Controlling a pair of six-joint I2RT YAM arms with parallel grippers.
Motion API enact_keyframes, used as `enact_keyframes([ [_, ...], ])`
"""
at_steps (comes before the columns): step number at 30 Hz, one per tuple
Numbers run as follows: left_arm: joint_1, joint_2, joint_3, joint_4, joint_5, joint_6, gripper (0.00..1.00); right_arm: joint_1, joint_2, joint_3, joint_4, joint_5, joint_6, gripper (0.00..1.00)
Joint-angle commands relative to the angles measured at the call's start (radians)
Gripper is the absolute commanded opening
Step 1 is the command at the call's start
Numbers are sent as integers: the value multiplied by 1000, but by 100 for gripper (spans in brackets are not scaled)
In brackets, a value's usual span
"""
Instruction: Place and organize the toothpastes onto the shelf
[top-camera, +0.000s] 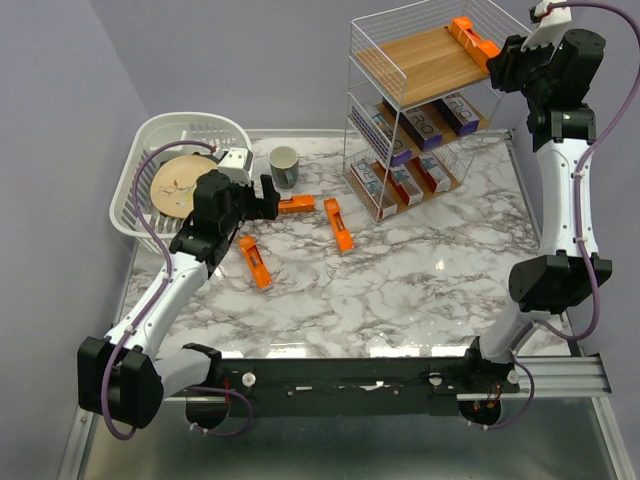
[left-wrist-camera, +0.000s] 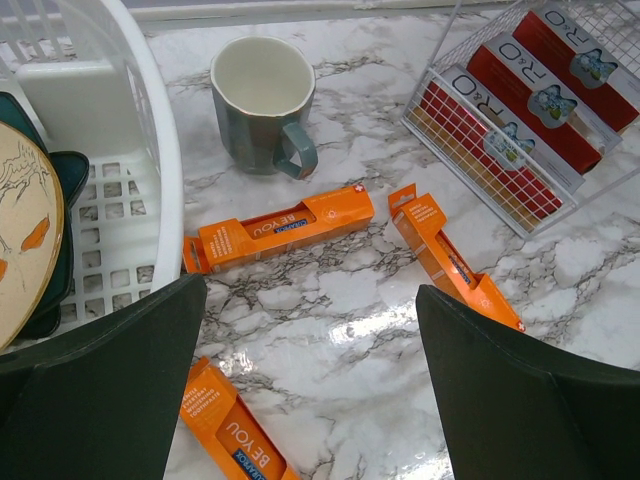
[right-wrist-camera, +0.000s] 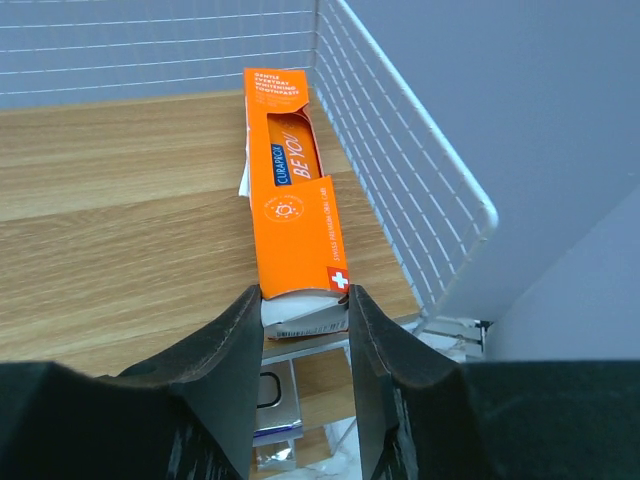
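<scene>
The shelf (top-camera: 420, 62) stands at the back right. On its top wooden board (right-wrist-camera: 120, 220) lies an orange toothpaste (right-wrist-camera: 292, 190), close to the right wire rail. My right gripper (right-wrist-camera: 305, 310) is shut on the near end of this box, one finger on each side. Silver-purple toothpastes (top-camera: 425, 125) fill the middle tier and white-red ones (top-camera: 400, 182) the lowest. Three orange toothpastes lie on the marble: one (left-wrist-camera: 280, 228) near the mug, one (left-wrist-camera: 450, 255) to its right, one (left-wrist-camera: 230, 435) near my left finger. My left gripper (left-wrist-camera: 312, 400) hovers open above the table between them, holding nothing.
A grey-green mug (left-wrist-camera: 262, 105) stands upright behind the loose boxes. A white plastic basket (top-camera: 150, 140) with a round plate (top-camera: 175, 185) sits at the back left, beside my left arm. The shelf's wire rail (right-wrist-camera: 400, 170) runs close along the held box's right side.
</scene>
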Motion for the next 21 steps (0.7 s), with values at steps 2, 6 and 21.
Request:
enact_keyframes([
  [2, 16, 11, 23, 9, 40, -16, 99, -15, 38, 60, 28, 4, -47, 45],
  [6, 21, 10, 23, 10, 45, -19, 99, -16, 49, 63, 50, 31, -56, 53],
  [21, 40, 5, 24, 10, 74, -40, 99, -18, -37, -36, 150, 182, -41, 57],
])
